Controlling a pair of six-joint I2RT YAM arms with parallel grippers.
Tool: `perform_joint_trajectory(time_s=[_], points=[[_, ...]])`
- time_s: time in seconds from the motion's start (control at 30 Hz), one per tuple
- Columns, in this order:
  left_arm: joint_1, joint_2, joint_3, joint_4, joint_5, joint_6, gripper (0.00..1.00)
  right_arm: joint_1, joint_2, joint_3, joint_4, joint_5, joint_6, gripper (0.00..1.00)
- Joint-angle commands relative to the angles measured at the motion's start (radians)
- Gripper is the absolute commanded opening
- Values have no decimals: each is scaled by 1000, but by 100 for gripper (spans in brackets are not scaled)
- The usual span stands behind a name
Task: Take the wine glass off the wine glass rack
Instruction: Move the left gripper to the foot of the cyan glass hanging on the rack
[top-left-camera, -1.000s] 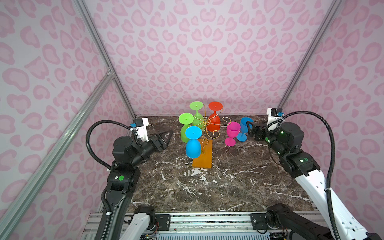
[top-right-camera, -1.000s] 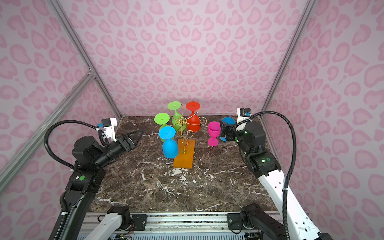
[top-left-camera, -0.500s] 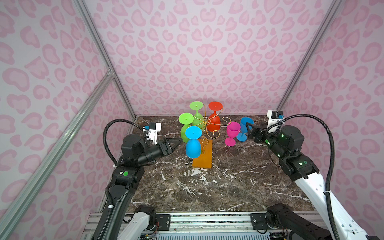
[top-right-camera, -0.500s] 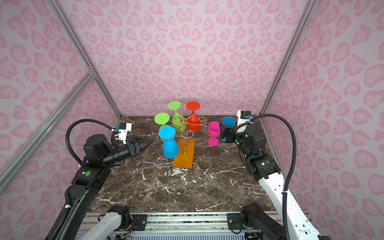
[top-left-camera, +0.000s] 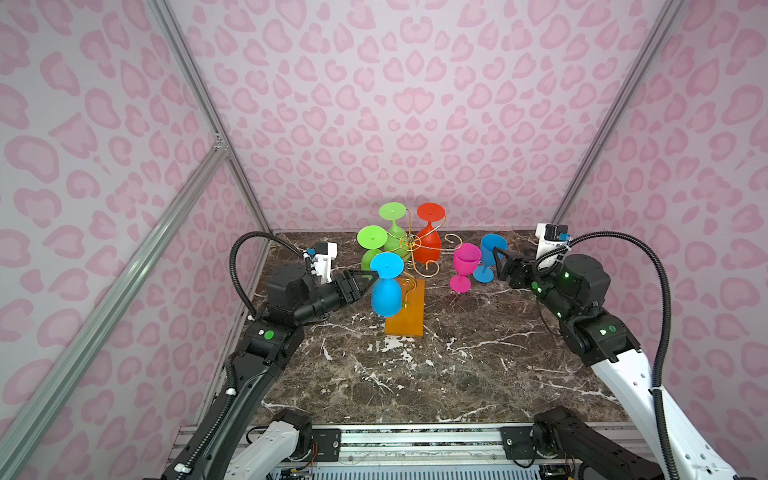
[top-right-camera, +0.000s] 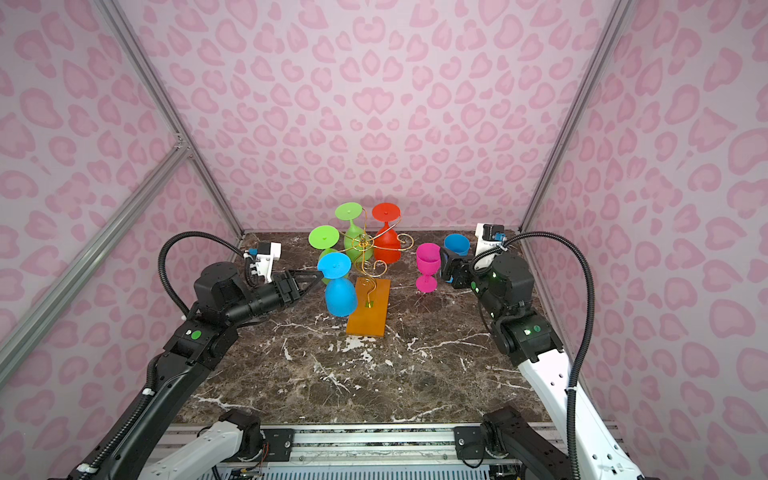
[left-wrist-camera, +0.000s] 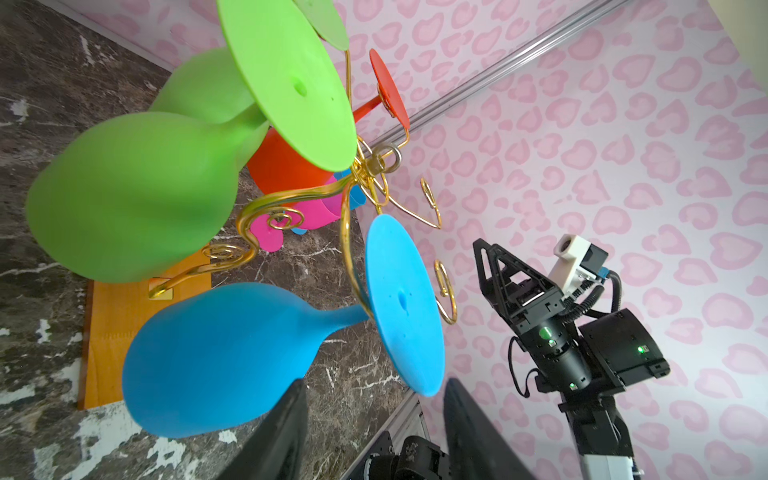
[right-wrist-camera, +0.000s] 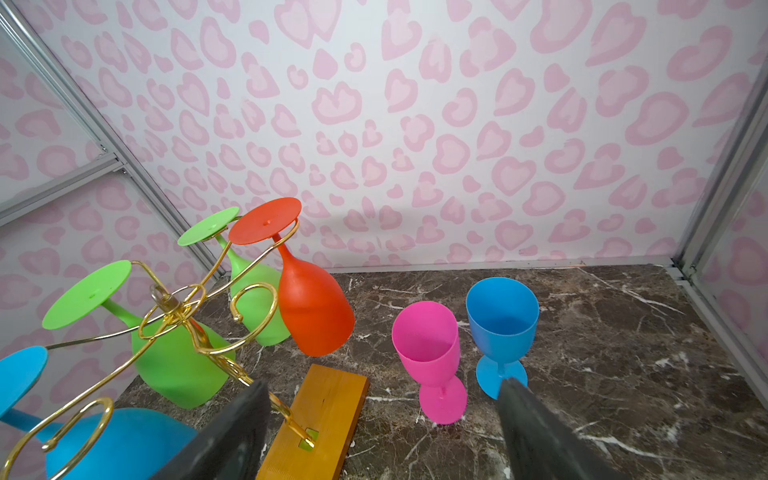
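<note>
Partly open left fingers (left-wrist-camera: 282, 428) hover beside hanging blue wine glass (left-wrist-camera: 220, 357)

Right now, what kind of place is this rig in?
Probably a staged robot test booth, not a home: pink heart-print walls on a metal frame, and a marble-look tabletop.

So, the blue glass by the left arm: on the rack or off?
On: the blue glass hangs bowl-down from the wine glass rack, stem in its wire.

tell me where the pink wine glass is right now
In both top views the pink wine glass stands upright on the table, right of the wine glass rack, beside the upright blue glass.
</note>
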Motion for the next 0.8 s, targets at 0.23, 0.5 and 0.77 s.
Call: perform_joint_trajectory(time_s=[0.23, 0.5, 0.77], points=[[-24, 57, 30, 100, -62, -41, 54, 2, 6, -14, 43, -5, -6, 88], [-31, 106, 54, 116, -65, -46, 48, 2, 15, -20, 51, -10, -4, 88], [-31, 112, 53, 122, -73, -52, 38, 2, 18, -24, 54, -11, -1, 88]])
